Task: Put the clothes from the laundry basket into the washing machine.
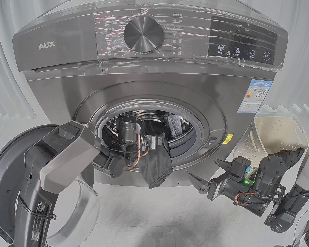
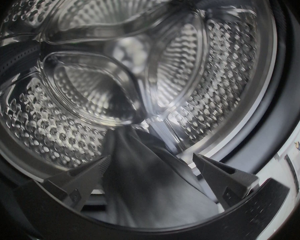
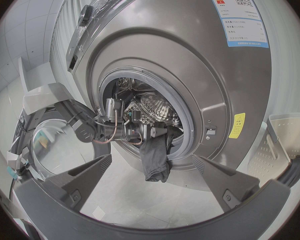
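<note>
The grey washing machine (image 1: 147, 86) stands with its door open. A dark garment (image 1: 157, 165) hangs out over the lower rim of the drum opening, partly inside the drum (image 2: 130, 67). My left arm is in the opening; its left gripper (image 2: 151, 160) is open inside the drum, with the dark garment (image 2: 146, 184) lying between and below its fingers. My right gripper (image 1: 202, 168) is open and holds nothing, low in front of the machine, to the right of the opening. From there the hanging garment (image 3: 155, 160) shows past it. The cream laundry basket (image 1: 281, 131) stands at the right.
The round machine door (image 1: 13, 175) is swung open to the left, beside my left arm. Grey floor (image 1: 154, 210) lies in front of the machine. The basket (image 3: 290, 134) sits close against the machine's right side, behind my right arm.
</note>
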